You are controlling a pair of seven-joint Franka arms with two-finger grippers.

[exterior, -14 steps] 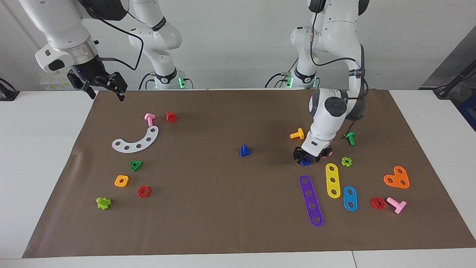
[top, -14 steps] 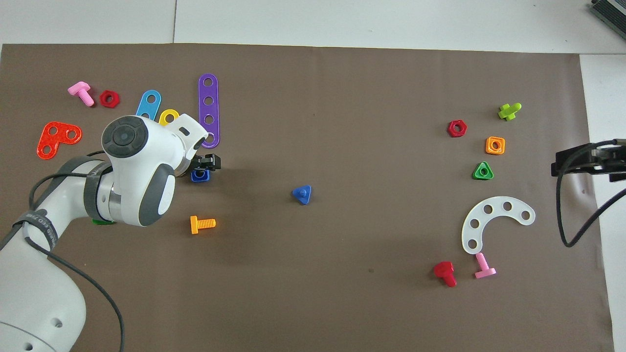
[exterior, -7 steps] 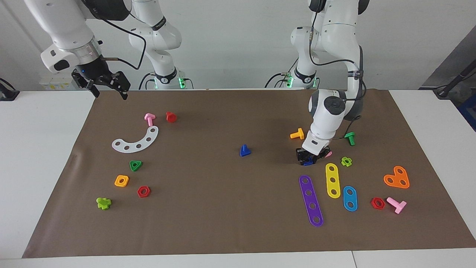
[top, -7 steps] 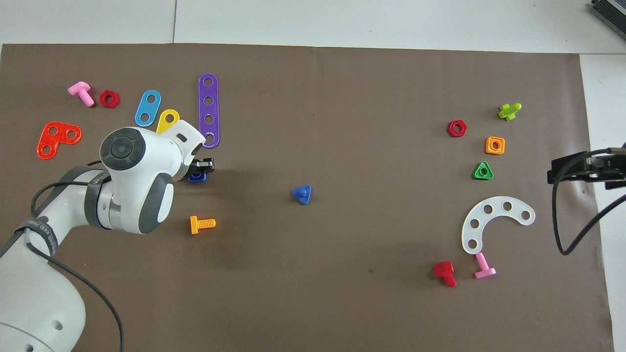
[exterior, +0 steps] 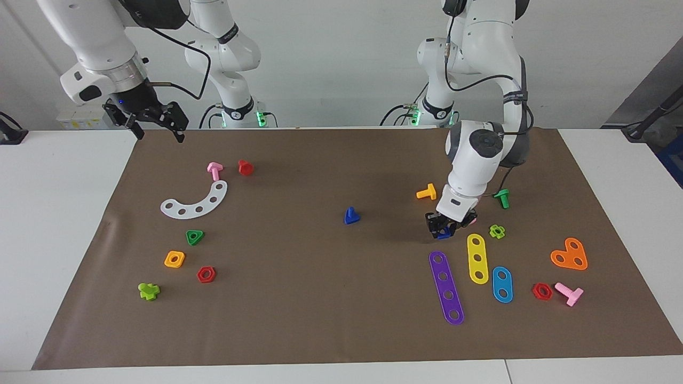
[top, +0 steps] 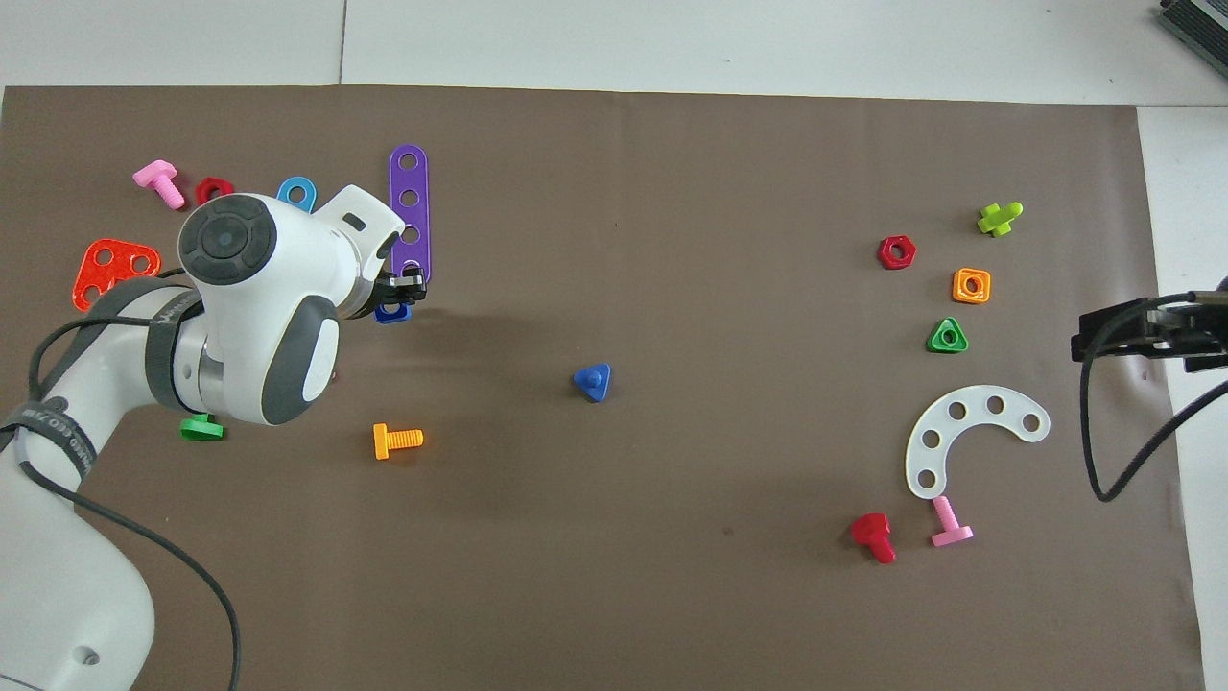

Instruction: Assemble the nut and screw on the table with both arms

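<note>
The blue square nut (exterior: 443, 233) sits between the fingers of my left gripper (exterior: 444, 229), which is shut on it and holds it just above the brown paper (exterior: 320, 309). In the overhead view the nut (top: 391, 313) shows under that gripper (top: 401, 296), beside the purple strip. The blue screw (exterior: 351, 216) with its triangular head stands on the middle of the paper, shaft up; it also shows in the overhead view (top: 594, 381). My right gripper (exterior: 159, 137) is open and empty, up in the air over the paper's edge at the right arm's end (top: 1142, 331).
Around the left gripper lie a purple strip (exterior: 446, 287), a yellow strip (exterior: 477, 258), an orange bolt (exterior: 427, 192), a green bolt (exterior: 502, 198) and a lime nut (exterior: 497, 231). A white curved strip (exterior: 195, 201), pink and red bolts and several nuts lie toward the right arm's end.
My left gripper has closed on the blue nut and raised it slightly off the paper. My right gripper has drifted a little toward the paper. The screw has not moved.
</note>
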